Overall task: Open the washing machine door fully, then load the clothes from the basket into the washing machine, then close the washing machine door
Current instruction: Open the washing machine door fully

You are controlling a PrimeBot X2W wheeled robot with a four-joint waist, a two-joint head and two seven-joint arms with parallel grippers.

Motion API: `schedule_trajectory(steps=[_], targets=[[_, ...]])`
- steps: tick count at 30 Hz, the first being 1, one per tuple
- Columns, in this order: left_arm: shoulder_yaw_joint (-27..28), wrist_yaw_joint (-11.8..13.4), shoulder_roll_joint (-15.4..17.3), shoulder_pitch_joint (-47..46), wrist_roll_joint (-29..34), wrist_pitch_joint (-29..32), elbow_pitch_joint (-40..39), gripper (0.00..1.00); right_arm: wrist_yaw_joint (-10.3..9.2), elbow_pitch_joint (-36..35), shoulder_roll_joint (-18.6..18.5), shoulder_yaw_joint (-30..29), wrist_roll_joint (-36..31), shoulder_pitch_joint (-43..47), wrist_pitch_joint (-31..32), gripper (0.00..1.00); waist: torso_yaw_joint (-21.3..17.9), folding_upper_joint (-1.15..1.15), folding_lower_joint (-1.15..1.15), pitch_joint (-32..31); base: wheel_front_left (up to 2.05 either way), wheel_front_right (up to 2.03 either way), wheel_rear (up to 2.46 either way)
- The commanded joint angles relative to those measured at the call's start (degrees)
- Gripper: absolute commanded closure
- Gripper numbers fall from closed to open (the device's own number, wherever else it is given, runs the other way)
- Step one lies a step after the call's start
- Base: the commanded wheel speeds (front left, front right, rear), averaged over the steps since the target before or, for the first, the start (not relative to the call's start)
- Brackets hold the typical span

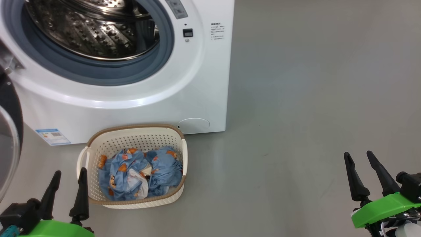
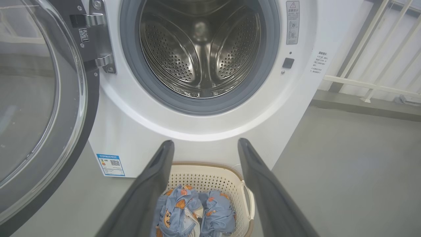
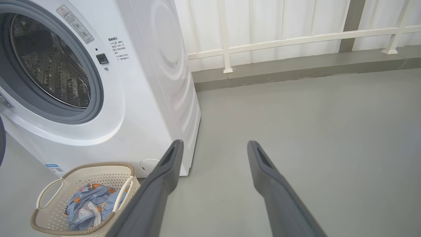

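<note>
Observe the washing machine (image 1: 131,98) at upper left of the head view, drum (image 1: 92,29) exposed. Its door (image 1: 10,138) stands swung open at the left edge. The basket (image 1: 135,126) sits on the floor (image 1: 296,131) just before the machine, holding the clothes (image 1: 141,174). Left pincer (image 1: 71,171), lower left, and right pincer (image 1: 357,153), lower right: both spread, empty.

The scene is evenly and brightly lit, with soft glare seen on the washing machine (image 1: 197,82), faint shadows on the floor (image 1: 312,98) and edges bowed in wrist views.
</note>
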Motion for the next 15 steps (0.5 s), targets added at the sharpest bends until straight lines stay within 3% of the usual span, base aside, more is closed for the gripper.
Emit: schedule_trajectory(steps=[1,15], targets=[[2.0,-0.1,1.7,-1.3,-0.8,-0.3,-1.5,0.00,0.17,-1.5,-0.7,1.0,-0.2,0.0,-0.7,0.00,-0.5,0.00,0.00,0.1,0.00,0.00,0.00],[1.0,-0.1,2.6,-1.9,-2.2,-0.3,-1.5,0.00,0.17,-1.6,0.0,0.7,-0.4,-0.1,-0.7,0.00,-1.3,0.00,0.00,0.6,0.04,-0.14,0.10]])
